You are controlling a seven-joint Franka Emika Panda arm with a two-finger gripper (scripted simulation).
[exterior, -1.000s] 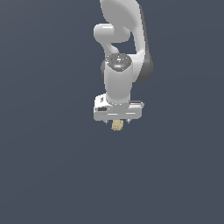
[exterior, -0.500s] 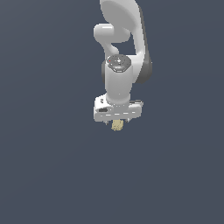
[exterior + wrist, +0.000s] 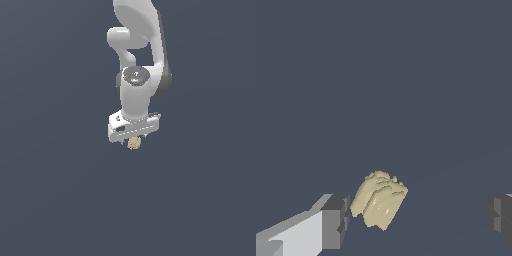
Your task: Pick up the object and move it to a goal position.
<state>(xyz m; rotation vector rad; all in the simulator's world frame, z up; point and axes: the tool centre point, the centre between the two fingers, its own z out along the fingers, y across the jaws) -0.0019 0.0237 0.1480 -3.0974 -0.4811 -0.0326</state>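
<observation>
Object (image 3: 378, 200) between spread fingers (image 3: 336, 220) (tips cropped)

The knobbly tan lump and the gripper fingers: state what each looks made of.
The tan lump looks like waxy or clay-like stuff: pale yellow, with soft ridged bumps and a few small bright glints. Its true material stays open in a render. The gripper fingertips look like dark grey matte rubber or plastic pads, blocky and dull, on a smooth white body.
</observation>
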